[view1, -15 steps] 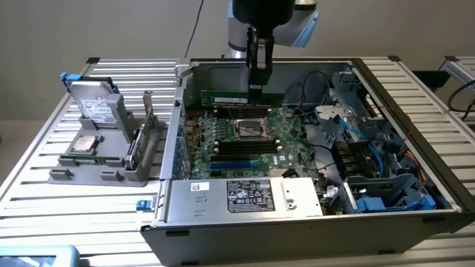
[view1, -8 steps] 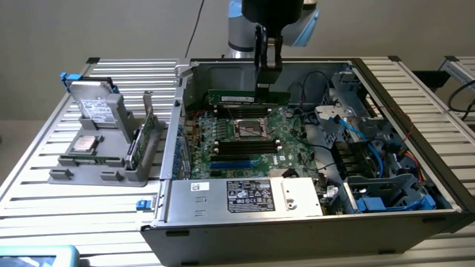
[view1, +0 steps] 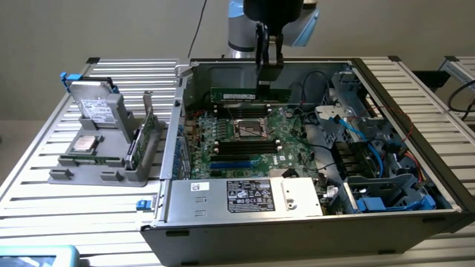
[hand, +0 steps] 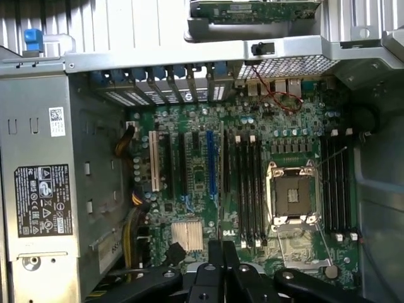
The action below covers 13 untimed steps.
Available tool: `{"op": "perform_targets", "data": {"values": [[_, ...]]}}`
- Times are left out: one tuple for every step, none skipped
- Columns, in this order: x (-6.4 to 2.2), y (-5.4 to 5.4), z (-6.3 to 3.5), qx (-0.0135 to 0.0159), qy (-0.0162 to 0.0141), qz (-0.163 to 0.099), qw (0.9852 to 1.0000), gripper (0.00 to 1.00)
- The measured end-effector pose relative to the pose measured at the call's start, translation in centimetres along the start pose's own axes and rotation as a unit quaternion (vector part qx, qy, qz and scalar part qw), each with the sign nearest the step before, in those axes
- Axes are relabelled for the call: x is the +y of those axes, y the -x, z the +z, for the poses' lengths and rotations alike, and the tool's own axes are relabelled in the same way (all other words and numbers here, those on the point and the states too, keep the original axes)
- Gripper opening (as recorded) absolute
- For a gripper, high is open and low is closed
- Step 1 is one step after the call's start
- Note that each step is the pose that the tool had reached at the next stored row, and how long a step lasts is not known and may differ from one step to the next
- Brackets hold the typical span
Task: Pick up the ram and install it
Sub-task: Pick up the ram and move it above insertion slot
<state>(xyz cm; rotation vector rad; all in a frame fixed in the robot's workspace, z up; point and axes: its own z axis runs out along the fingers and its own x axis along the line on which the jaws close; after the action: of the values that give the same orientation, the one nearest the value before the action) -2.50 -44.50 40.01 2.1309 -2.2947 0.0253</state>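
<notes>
The ram (view1: 237, 95), a long dark-green stick with a pale label, hangs level inside the open computer case (view1: 174, 167), above the far side of the green motherboard (view1: 286, 158). My gripper (view1: 265, 85) comes straight down from above and is shut on the ram's top edge near its right end in the exterior view. In the wrist view the black fingertips (hand: 214, 252) pinch together, and the ram (hand: 222, 189) shows edge-on as a thin dark line running away from them, beside the black memory slots (hand: 246, 189) and the CPU socket (hand: 290, 196).
Black memory slots (view1: 245, 146) lie on either side of the CPU socket (view1: 251, 129). A power supply (view1: 245, 194) fills the case's near side, with cables and drive bays (view1: 371, 167) on the exterior view's right. A grey fixture (view1: 97, 161) outside holds a drive and a green card.
</notes>
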Motion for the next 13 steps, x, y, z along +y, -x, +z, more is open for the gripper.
{"op": "perform_targets", "data": {"values": [[-0.06, 0.1, 0.02, -0.0001, -0.0001, -0.001, 1.0000, 0.12], [-0.12, 0.2, 0.04, -0.0002, -0.0003, -0.002, 1.0000, 0.12], [-0.17, 0.3, 0.07, -0.0004, -0.0004, -0.003, 1.0000, 0.12], [-0.20, 0.3, 0.12, -0.0006, -0.0005, -0.004, 1.0000, 0.12], [-0.24, 0.4, 0.18, -0.0008, -0.0006, -0.005, 1.0000, 0.12], [-0.27, 0.5, 0.25, -0.0011, -0.0007, -0.007, 1.0000, 0.12], [-0.31, 0.6, 0.31, -0.0013, -0.0007, -0.008, 1.0000, 0.12], [-0.35, 0.7, 0.38, -0.0015, -0.0008, -0.009, 1.0000, 0.12], [-0.40, 0.8, 0.46, -0.0017, -0.0008, -0.010, 0.9999, 0.12], [-0.46, 0.9, 0.53, -0.0019, -0.0008, -0.011, 0.9999, 0.12], [-0.52, 1.1, 0.59, -0.0022, -0.0009, -0.012, 0.9999, 0.12], [-0.56, 1.3, 0.63, -0.0025, -0.0009, -0.012, 0.9999, 0.12], [-0.60, 1.4, 0.65, -0.0029, -0.0010, -0.012, 0.9999, 0.12]]}}
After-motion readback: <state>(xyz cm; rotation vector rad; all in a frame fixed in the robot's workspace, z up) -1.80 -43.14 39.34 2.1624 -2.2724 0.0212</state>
